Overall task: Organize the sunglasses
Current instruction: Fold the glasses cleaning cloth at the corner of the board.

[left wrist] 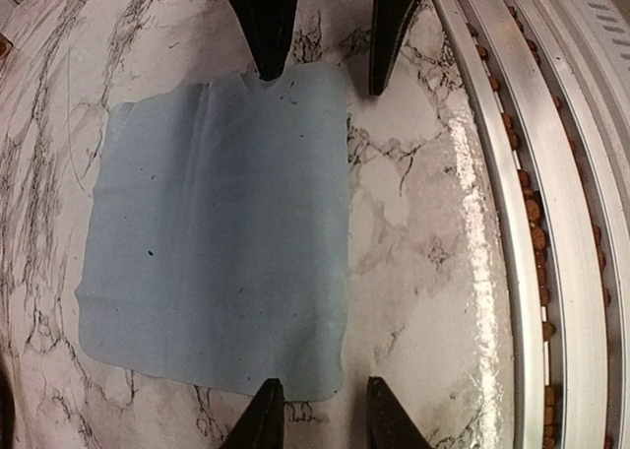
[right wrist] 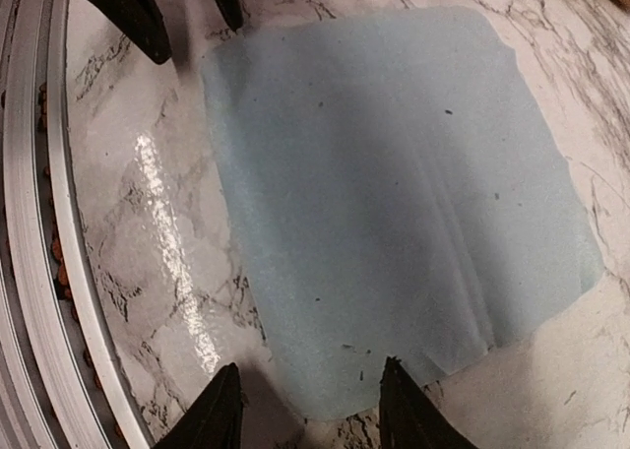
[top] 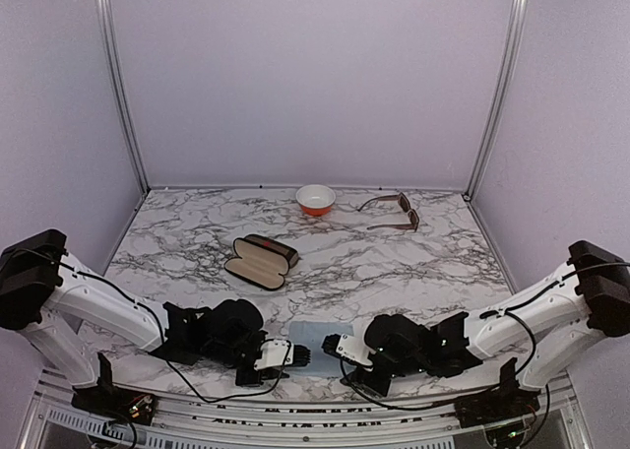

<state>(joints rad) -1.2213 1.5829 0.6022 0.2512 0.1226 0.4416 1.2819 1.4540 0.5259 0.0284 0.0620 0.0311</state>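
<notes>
The left pincer (top: 295, 354) and right pincer (top: 331, 346) face each other low at the near edge of the surface (top: 413, 272). Each has its fingers partly spread and grips nothing, with a pale blue cloth (top: 313, 333) lying flat between them. The brown sunglasses (top: 397, 213) lie far right beside an orange bowl (top: 315, 199), arms unfolded and pointing left toward it, lenses facing right.

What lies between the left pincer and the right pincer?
A light blue cloth, flat on the marble table, fills the stretch between left pincer and right pincer; all three views show it.
</notes>
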